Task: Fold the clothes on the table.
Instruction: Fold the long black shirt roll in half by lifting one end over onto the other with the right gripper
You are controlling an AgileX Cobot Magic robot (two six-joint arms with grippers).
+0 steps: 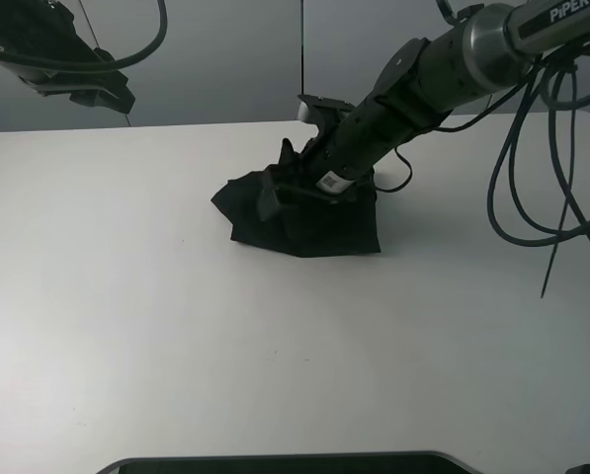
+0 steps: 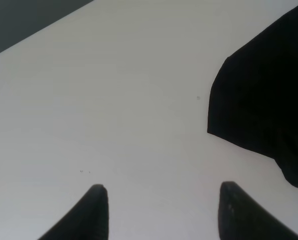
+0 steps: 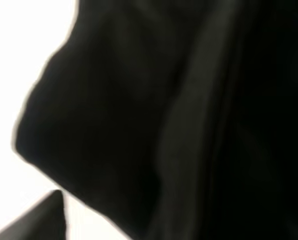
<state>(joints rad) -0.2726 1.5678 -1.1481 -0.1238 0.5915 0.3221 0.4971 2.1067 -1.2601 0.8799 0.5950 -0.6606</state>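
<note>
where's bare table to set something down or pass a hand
Bare table in front of the black T-shirt, and to its left under the raised left gripper. Crowded back centre: right gripper on the shirt, cables hanging right.

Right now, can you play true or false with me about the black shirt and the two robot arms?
1. The black shirt lies flat and spread out. False: it is bunched in a crumpled heap.
2. The right gripper is down on the shirt. True.
3. The left gripper holds a sleeve. False: its fingers are apart with nothing between them, over bare table.
4. The table is white. True.
</note>
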